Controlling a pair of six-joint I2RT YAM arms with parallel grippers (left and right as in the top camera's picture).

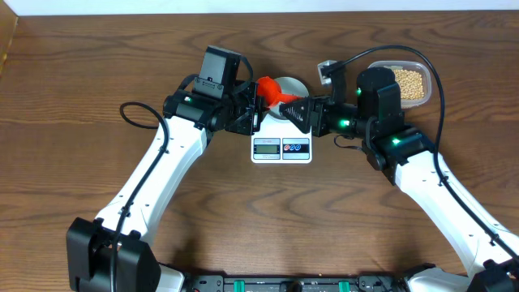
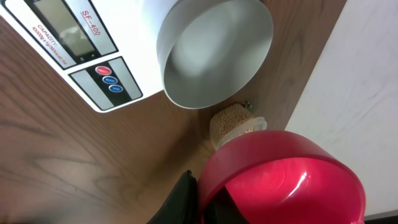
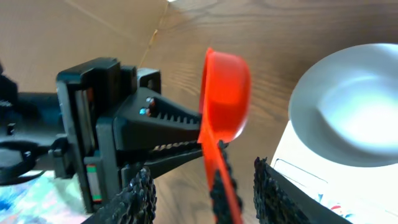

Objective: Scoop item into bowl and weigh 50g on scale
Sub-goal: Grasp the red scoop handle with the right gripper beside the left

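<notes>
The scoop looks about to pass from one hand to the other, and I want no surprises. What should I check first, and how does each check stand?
1. Grip of the left hand on the scoop: ok, clamped near its cup.
2. Grip of the right hand on the handle: not ok, its fingers stand apart on either side.
3. The bowl sits on the scale: ok.
4. The bowl is empty: ok, nothing inside.
5. The scoop is loaded: not ok, cup empty.
6. The display reads zero: cannot tell, digits unreadable.
</notes>
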